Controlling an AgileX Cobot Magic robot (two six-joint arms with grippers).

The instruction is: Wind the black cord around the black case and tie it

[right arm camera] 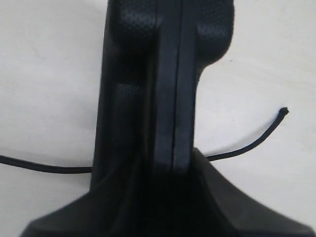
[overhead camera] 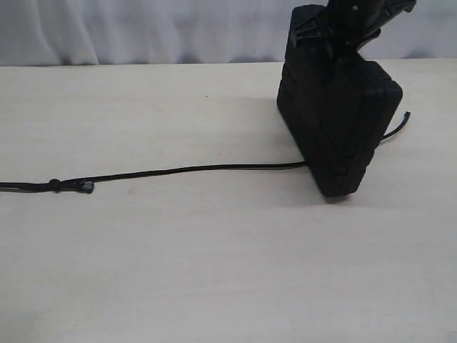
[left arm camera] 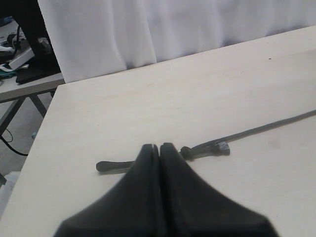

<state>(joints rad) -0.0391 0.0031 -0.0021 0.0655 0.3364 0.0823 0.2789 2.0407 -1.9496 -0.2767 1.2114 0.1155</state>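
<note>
The black case stands tilted on one corner at the right of the table, and my right gripper is shut on its top edge. In the right wrist view the case's edge sits between that gripper's fingers. The black cord lies on the table, runs under the case, and its short end sticks out to the right. Its knot lies far left. My left gripper is shut, and the cord crosses behind its fingertips beside the knot. The exterior view does not show the left gripper.
The pale wooden table has a white curtain behind it. The left wrist view shows the table's left edge, with a cluttered side table beyond it.
</note>
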